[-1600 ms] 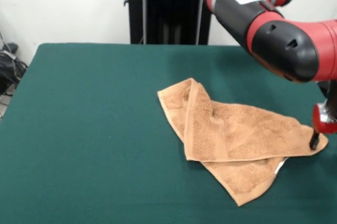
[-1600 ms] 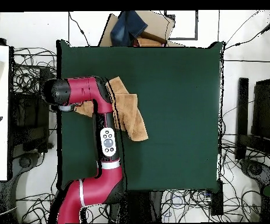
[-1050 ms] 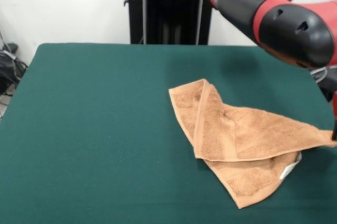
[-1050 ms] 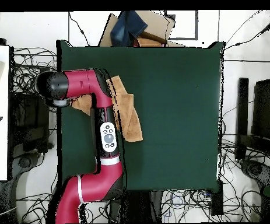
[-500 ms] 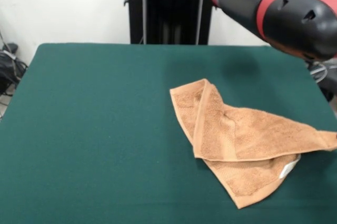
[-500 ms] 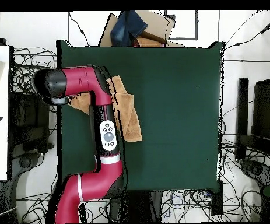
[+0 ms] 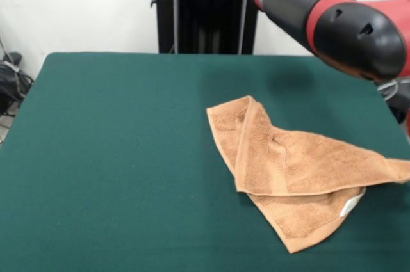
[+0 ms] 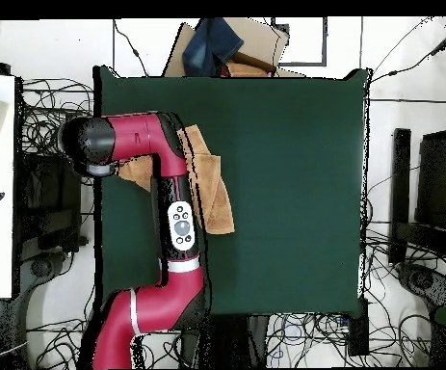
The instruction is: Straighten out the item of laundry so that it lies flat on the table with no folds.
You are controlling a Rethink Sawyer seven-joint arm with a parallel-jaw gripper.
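Observation:
The light-brown towel [image 7: 295, 169] lies on the green table [image 7: 115, 131] at the right. It is folded over itself, with a border band running diagonally and a white label [image 7: 350, 205] peeking out at the lower right. Its right corner reaches the picture's right edge. Only the red and black arm [image 7: 333, 16] shows, at the top right. In the overhead view the arm [image 8: 159, 145] lies across the towel [image 8: 212, 188] and its end reaches past the table's [image 8: 284, 173] left edge. The gripper is hidden there, under the arm's end.
A black stand [image 7: 205, 9] stands behind the table's far edge. A cardboard box with blue cloth [image 8: 228, 46] sits beyond the table's top edge in the overhead view. Cables cover the floor around the table.
The gripper, earlier down on the towel's right corner, has left the front view. The towel has slid a little to the right. The arm has risen and shifted slightly.

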